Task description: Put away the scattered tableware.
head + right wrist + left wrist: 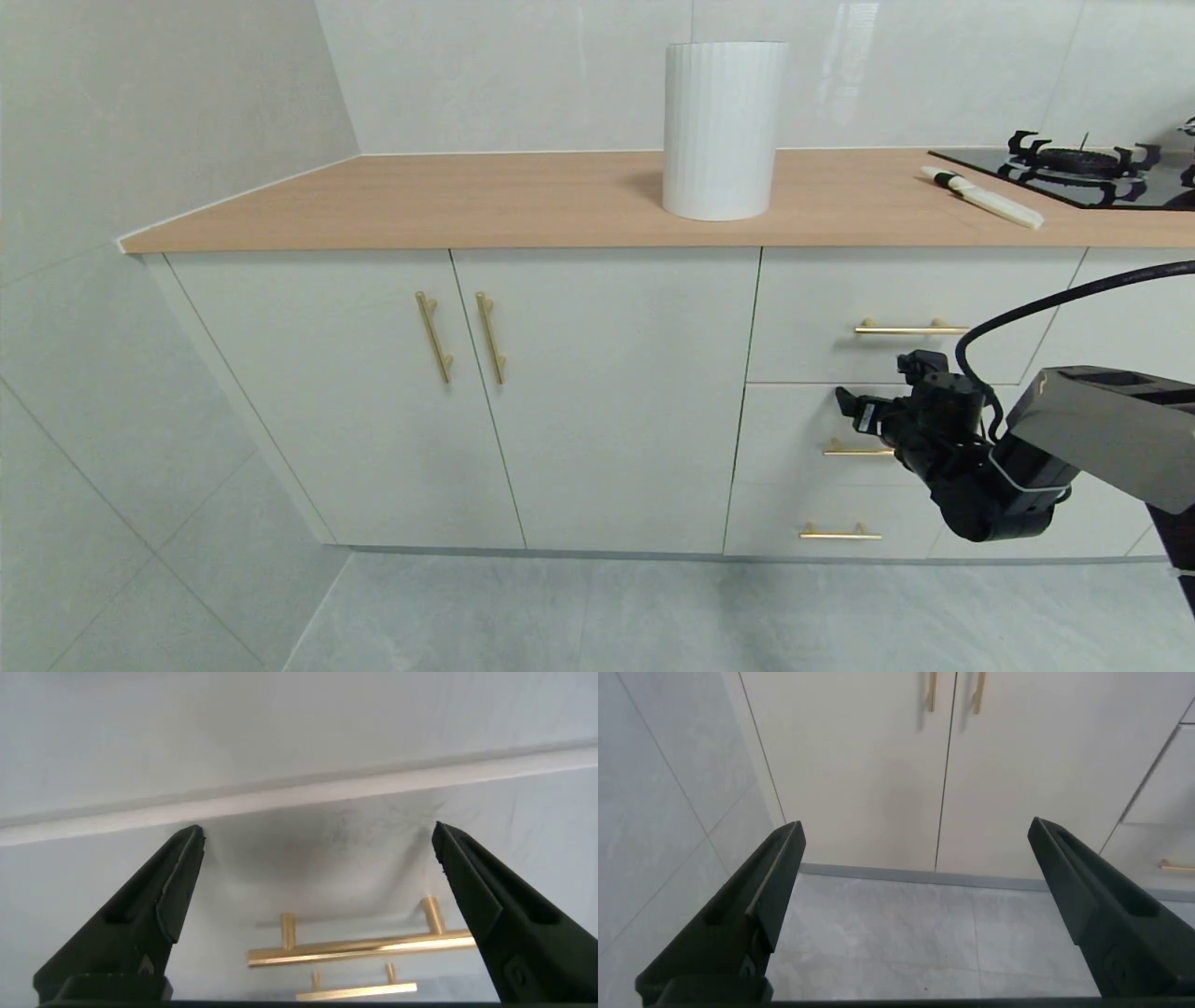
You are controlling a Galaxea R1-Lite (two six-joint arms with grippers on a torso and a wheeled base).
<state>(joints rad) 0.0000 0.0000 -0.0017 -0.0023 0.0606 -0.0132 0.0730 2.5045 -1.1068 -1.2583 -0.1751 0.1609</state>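
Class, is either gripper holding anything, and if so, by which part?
Nothing is held. The left gripper is open above the grey tiled floor; the right gripper is open, facing a white drawer with a brass bar handle.

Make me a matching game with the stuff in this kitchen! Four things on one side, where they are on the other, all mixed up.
Things:
1. white ribbed container
2. cream utensil
3. right pincer
4. black burner

Places:
A. in front of the drawers, open
B. on the glass hob
C. standing upright on the wooden counter
D. lying flat on the counter beside the hob

Pairs: 1-C, 2-D, 3-A, 4-B
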